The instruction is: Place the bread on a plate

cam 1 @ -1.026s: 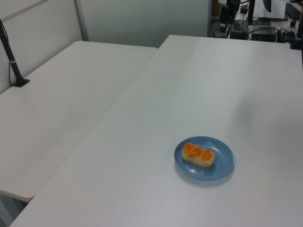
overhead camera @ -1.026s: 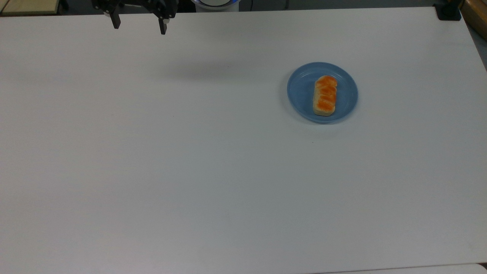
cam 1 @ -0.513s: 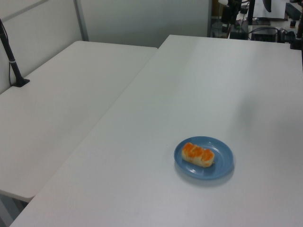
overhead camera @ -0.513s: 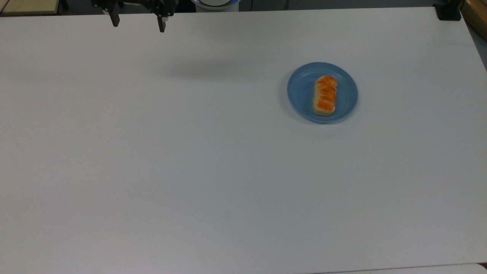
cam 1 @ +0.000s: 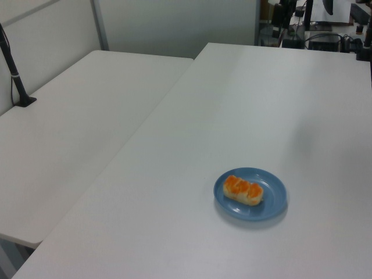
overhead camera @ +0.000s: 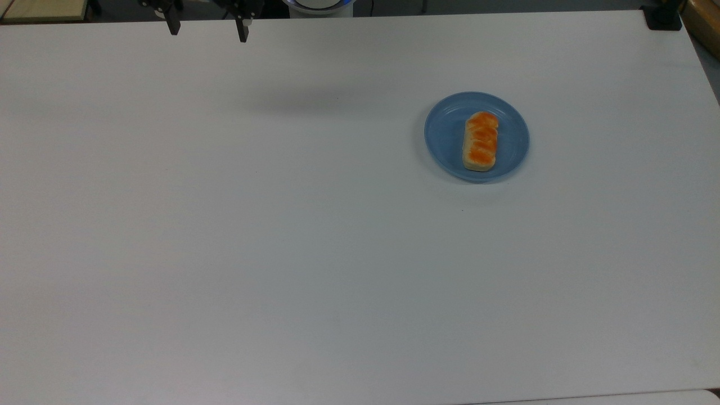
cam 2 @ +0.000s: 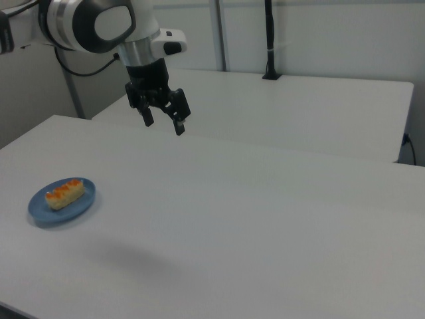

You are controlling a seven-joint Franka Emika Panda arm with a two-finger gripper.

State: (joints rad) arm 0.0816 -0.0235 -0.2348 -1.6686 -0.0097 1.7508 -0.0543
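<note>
Top view: the bread (overhead camera: 480, 141) lies flat on the plate (overhead camera: 444, 135) around 2 o'clock on the white tabletop (overhead camera: 315, 242), while the pincer (overhead camera: 206, 28) hangs spread wide and empty near 11 o'clock. Left view: bread (cam 1: 243, 189) inside the plate (cam 1: 275, 197), roughly 5 o'clock. Right view: pincer (cam 2: 163, 122) well apart from the plate (cam 2: 80, 206) at 9 o'clock.

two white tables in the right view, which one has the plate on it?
The nearer table, the one the gripper hangs over with open jaws. The plate with the bread sits near its left edge in the right view. The far table carries a black pole.
</note>
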